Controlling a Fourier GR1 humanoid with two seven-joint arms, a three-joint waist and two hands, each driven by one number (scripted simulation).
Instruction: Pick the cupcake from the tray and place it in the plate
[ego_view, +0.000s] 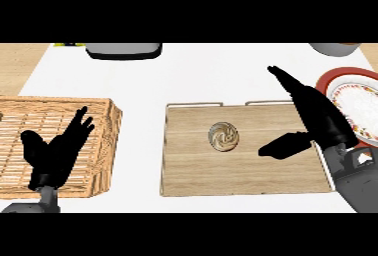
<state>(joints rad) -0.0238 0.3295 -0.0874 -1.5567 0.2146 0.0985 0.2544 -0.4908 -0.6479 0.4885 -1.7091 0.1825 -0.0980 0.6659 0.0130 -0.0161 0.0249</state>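
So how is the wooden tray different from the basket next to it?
The tray is a flat, smooth wooden board with thin metal handles, while the basket is woven with raised sides. The tray sits in the middle of the counter and carries the cupcake; the basket is at the left, under the open left hand, and nothing shows inside it. The tray looks paler, the basket more golden. Both are brownish and roughly rectangular.

cupcake (224, 136): 1 | wooden tray (244, 175): 1 | plate (353, 92): 1 | wicker basket (103, 145): 1 | grey objects at upper edge of the frame: 2 (123, 50) (334, 48) | hands: 2, left hand (59, 150), right hand (321, 120)
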